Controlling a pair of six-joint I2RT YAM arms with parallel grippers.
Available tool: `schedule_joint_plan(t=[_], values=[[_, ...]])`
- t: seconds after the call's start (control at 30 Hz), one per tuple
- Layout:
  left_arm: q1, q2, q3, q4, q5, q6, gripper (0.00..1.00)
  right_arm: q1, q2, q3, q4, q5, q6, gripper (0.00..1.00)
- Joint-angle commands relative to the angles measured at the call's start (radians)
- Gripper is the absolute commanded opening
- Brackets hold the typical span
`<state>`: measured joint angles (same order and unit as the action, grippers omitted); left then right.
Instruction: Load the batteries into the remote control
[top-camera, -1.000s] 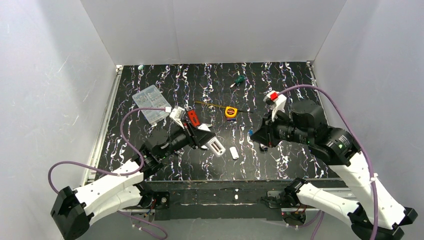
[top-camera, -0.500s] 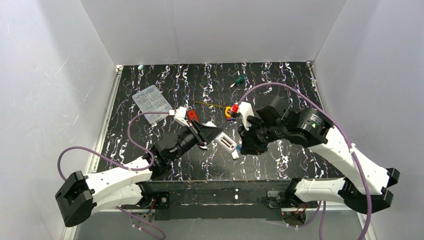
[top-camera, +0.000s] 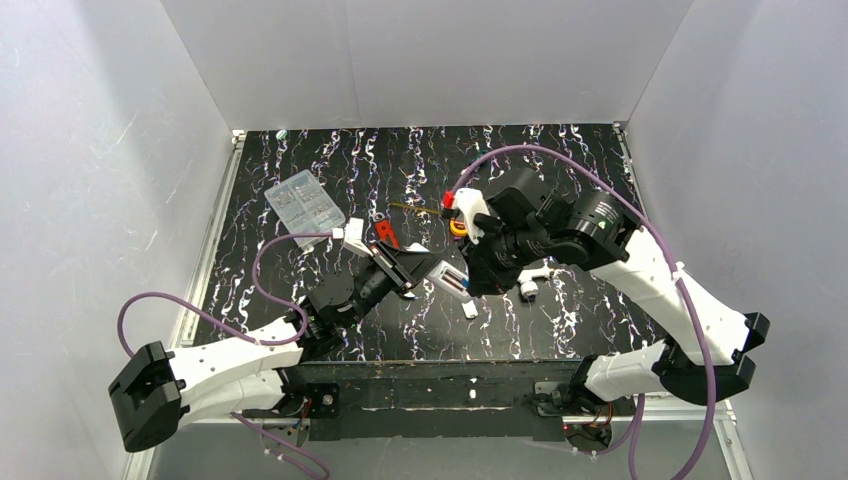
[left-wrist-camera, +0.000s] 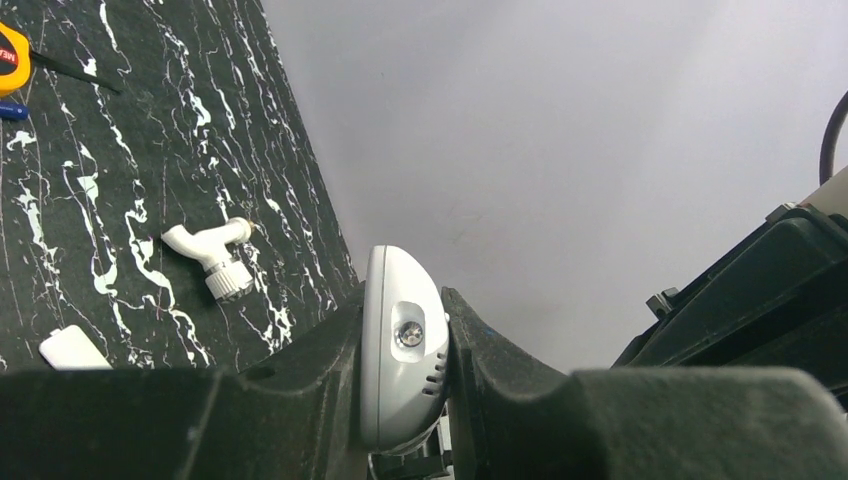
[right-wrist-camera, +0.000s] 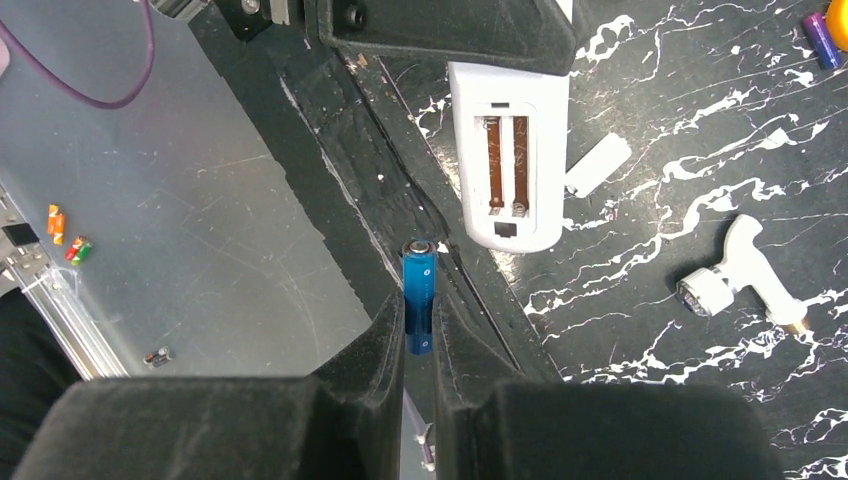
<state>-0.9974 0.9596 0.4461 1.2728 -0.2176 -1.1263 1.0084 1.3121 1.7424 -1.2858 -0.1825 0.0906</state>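
Note:
My left gripper (top-camera: 428, 272) is shut on the remote control (top-camera: 450, 281), a white handset held above the table. Its rounded end shows between the jaws (left-wrist-camera: 400, 345). In the right wrist view the remote control (right-wrist-camera: 507, 165) shows its open back with two empty battery slots. My right gripper (right-wrist-camera: 420, 320) is shut on a blue battery (right-wrist-camera: 419, 292) with its silvery end pointing at the remote, a short gap away. From above, the right gripper (top-camera: 482, 282) sits just right of the remote. Another battery (right-wrist-camera: 820, 35) lies on the table.
The white battery cover (top-camera: 468, 308) lies on the black marbled table under the remote. A white angled fitting (top-camera: 538, 274) lies to the right. A yellow tape measure (top-camera: 459, 227), green screwdriver (top-camera: 480, 158), red tool (top-camera: 385, 232) and clear box (top-camera: 300, 205) lie farther back.
My right arm has swung left from the right side of the table, carrying the battery up to the remote. My left arm has pushed the remote slightly right and turned it.

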Motion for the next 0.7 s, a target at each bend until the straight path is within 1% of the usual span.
schedule_joint_plan(t=[0.0,0.27,0.57,0.67], values=[[-0.006,-0.006,0.000,0.142,-0.049,-0.052,0.00,0.004,0.025,0.064,-0.026,-0.038,-0.055,0.01],[-0.008,0.005,0.007,0.164,-0.028,-0.071,0.00,0.004,0.073,0.078,-0.035,-0.064,-0.138,0.01],[-0.009,-0.007,0.006,0.159,-0.042,-0.113,0.00,0.003,0.084,0.064,-0.010,-0.021,-0.227,0.01],[-0.009,-0.017,0.007,0.148,-0.039,-0.119,0.00,0.002,0.121,0.061,0.015,0.005,-0.261,0.01]])
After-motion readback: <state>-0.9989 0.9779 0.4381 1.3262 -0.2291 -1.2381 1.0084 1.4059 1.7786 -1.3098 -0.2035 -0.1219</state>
